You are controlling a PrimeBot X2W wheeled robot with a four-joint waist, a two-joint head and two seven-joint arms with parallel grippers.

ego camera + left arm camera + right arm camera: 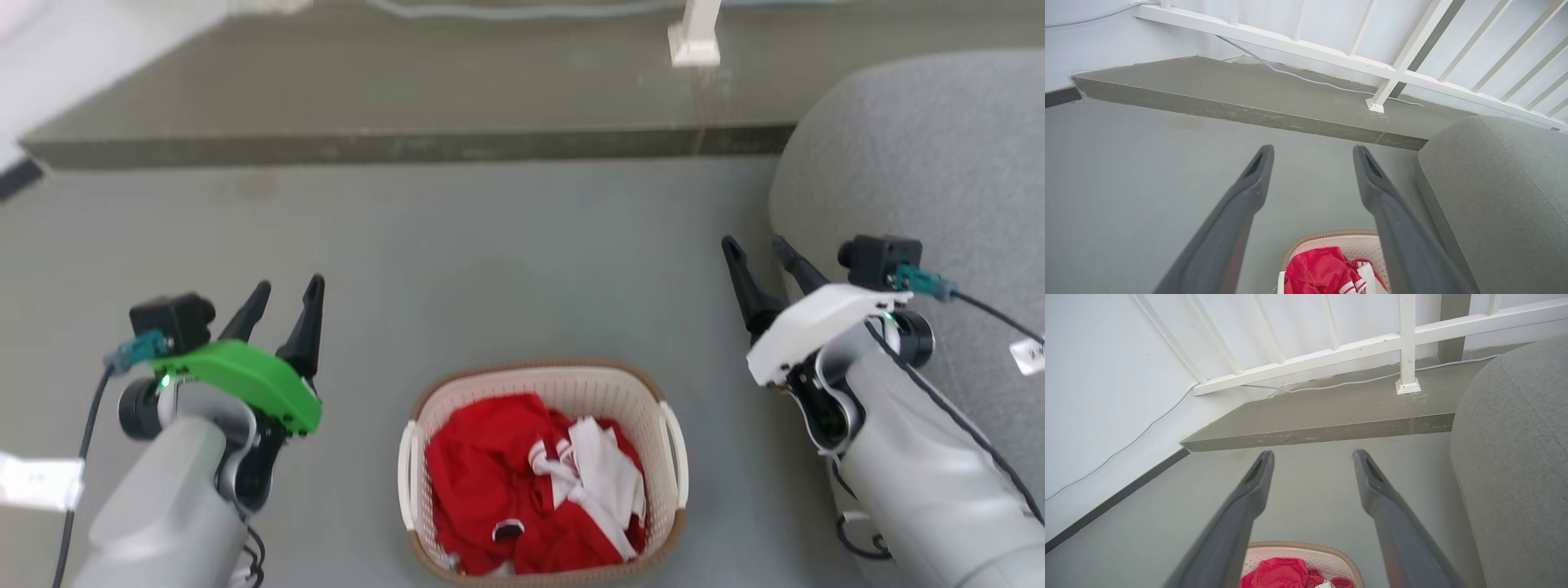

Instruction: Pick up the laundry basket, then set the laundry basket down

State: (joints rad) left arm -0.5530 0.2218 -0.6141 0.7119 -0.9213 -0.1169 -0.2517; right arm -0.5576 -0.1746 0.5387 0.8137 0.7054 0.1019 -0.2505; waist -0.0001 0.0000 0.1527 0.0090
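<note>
The laundry basket (629,400) stands on the grey floor at the bottom middle of the head view, cream-white and perforated with a brown rim and white side handles, holding red and white clothes. My left gripper (287,296) hovers open to its left, well apart from it. My right gripper (759,247) is open to the basket's right, also apart. In the left wrist view the basket's rim (1327,234) peeks between the open fingers of that gripper (1312,153). The right wrist view has the basket (1306,549) low between the spread fingers of its gripper (1312,455).
A grey upholstered seat (922,147) fills the right side, close behind my right gripper. A raised concrete step (408,143) runs across the far floor, with a white railing post (695,37) and a cable on it. A white wall stands at the left.
</note>
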